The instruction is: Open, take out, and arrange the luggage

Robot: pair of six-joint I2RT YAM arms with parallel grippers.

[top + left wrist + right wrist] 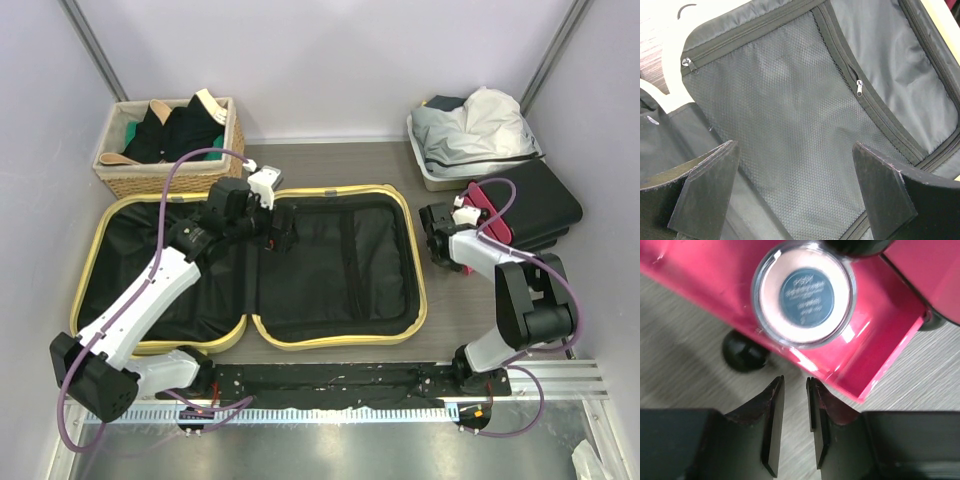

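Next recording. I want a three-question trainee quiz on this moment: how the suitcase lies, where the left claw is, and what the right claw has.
1. True or false: the luggage lies open flat, with both lined halves facing up.
2. The left claw, jaws wide, hovers over: A) the mesh zip pocket inside the luggage; B) a laptop; C) a pair of shoes.
3. Short answer: what does the right claw hold?

Key: 1 true. 2 A. 3 nothing; its fingers stand narrowly apart and empty, just short of the pink tray that carries a round jar.
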